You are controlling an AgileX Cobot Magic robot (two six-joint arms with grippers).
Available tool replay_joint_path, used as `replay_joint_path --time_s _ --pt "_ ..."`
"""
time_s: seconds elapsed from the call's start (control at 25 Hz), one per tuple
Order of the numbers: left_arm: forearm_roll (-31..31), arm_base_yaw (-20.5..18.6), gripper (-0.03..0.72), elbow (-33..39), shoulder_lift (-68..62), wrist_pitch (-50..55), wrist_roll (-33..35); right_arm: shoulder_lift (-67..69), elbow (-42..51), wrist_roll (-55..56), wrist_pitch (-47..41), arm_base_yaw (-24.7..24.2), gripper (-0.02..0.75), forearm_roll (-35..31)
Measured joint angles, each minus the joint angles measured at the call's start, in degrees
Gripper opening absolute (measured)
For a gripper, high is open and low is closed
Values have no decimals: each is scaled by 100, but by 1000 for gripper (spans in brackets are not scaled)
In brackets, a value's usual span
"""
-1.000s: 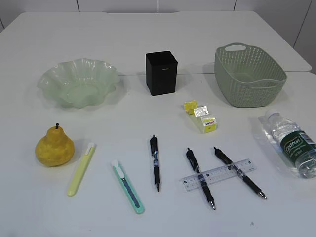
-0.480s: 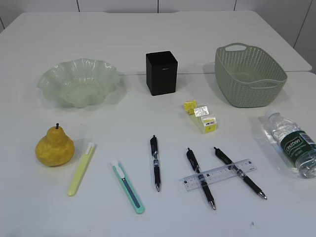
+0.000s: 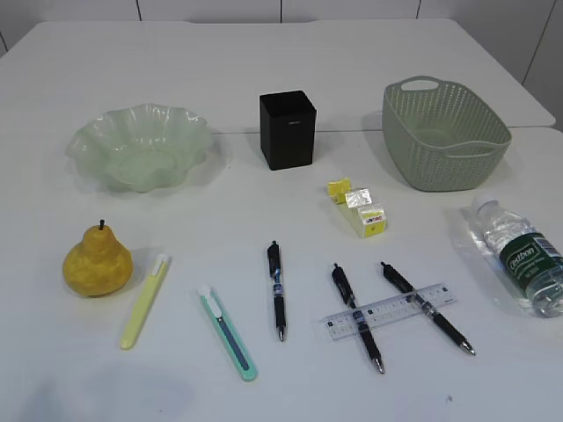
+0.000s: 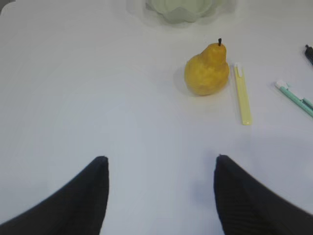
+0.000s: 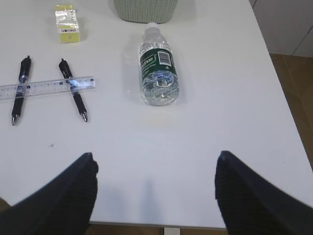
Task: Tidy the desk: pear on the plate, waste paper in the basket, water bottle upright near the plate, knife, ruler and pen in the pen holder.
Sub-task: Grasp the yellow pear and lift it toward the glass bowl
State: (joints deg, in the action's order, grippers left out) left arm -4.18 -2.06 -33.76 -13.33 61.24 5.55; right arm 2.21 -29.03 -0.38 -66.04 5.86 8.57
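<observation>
The pear (image 3: pixel 97 262) sits on the desk (image 3: pixel 264 70), in front of the plate (image 3: pixel 141 145); the water bottle (image 3: pixel 521 255) lies flat beside the basket (image 3: pixel 444 132); the ruler (image 3: pixel 389 310) rests across two pens; both the left gripper (image 4: pixel 161 161) and right gripper (image 5: pixel 154 159) hang spread wide, holding nothing.

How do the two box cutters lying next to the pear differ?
The yellow cutter lies closest to the pear; the teal cutter lies farther right. The yellow one leans top-right; the teal one leans top-left. Both are slim, lie flat on the desk, and have white far ends.
</observation>
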Motion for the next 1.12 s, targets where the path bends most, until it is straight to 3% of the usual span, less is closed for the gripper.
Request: replay_joint_path --time_s 0.32,0.72,1.12 --pt "-48 0 473 -650 -1054 -219 0 391 -11 38 0 0 557 24" --pt "-592 0 468 -1550 -2765 -232 0 902 -271 38 0 0 557 26" --pt "-601 0 467 -2157 -3755 -242 19 2456 -927 572 -51 0 557 43"
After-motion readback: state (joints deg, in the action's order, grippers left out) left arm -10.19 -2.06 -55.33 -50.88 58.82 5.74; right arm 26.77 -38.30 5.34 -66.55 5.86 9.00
